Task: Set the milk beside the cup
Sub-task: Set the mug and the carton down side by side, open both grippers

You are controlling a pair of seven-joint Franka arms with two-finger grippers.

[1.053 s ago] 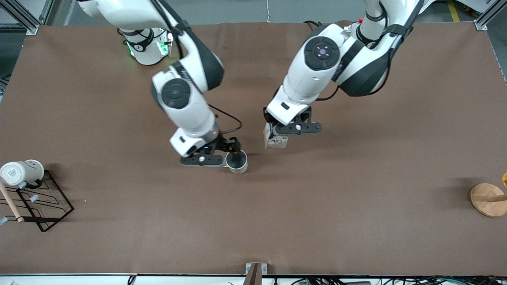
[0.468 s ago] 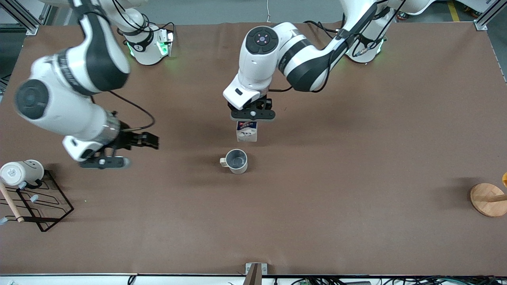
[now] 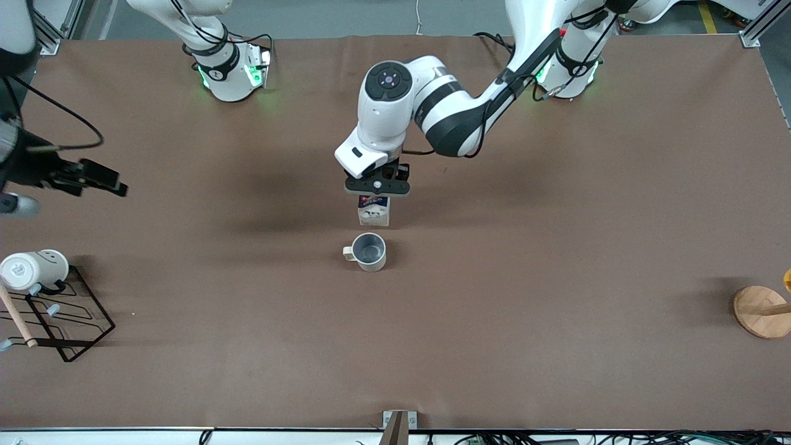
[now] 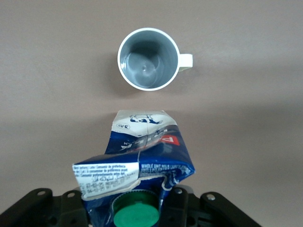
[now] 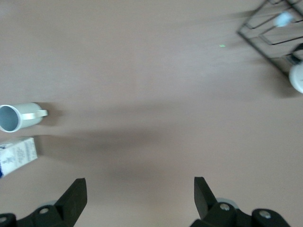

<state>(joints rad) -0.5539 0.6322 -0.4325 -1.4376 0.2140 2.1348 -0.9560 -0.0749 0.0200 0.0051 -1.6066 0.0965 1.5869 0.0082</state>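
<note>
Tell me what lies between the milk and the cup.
Nothing but bare brown table. The left wrist view shows an open strip of it between the milk, held in the left gripper, and the cup; the front view agrees.

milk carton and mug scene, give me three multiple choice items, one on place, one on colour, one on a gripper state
1. Where is the milk carton relative to the beige-grey mug?
A. beside it, farther from the front camera
B. inside it
C. on the wire rack

2. What colour is the carton's round cap?
A. red
B. green
C. yellow

3. What is the state of the right gripper?
A. shut on the mug
B. shut on the carton
C. open, holding nothing

Answers:
1. A: the front view shows the carton just above the mug, with a gap between them.
2. B: the left wrist view shows a green cap at the carton's top, where the left gripper holds it.
3. C: the right wrist view shows its fingers wide apart over bare table, toward the right arm's end.
</note>
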